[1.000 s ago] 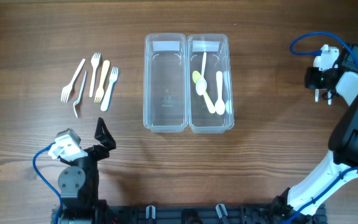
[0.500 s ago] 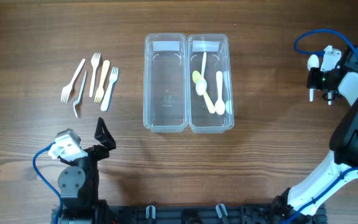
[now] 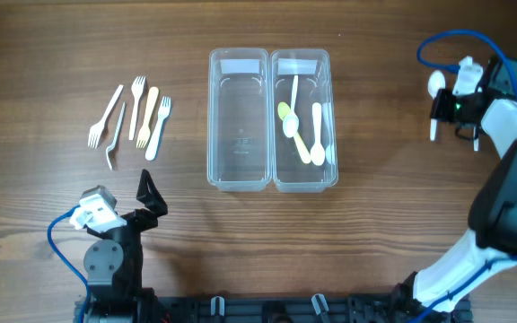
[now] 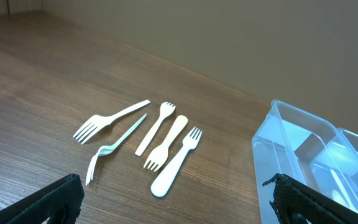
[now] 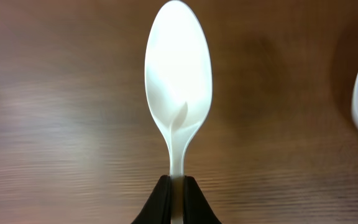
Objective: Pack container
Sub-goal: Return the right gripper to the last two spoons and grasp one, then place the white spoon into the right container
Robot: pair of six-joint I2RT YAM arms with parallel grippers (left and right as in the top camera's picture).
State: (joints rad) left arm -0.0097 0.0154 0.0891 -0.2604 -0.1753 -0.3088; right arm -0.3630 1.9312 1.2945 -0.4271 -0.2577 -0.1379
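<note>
Near the right edge of the surface [image 3: 375, 251], toward its far corner, the right end effector [image 5: 178, 200] is pinching the handle of a white spoon [image 5: 178, 93], fingers closed narrow on it. The spoon's bowl is pointing away from the fingers, above bare wood. It is hanging well apart from the two clear containers at the middle. The right container [image 3: 334, 117] is holding several spoons [image 3: 300, 135], while the left container [image 3: 210, 117] is sitting just beside it, touching. By the near left corner the left end effector [image 4: 179, 204] is standing wide and gripping nothing. Five forks [image 3: 137, 117] are lying near the left edge, beyond it.
</note>
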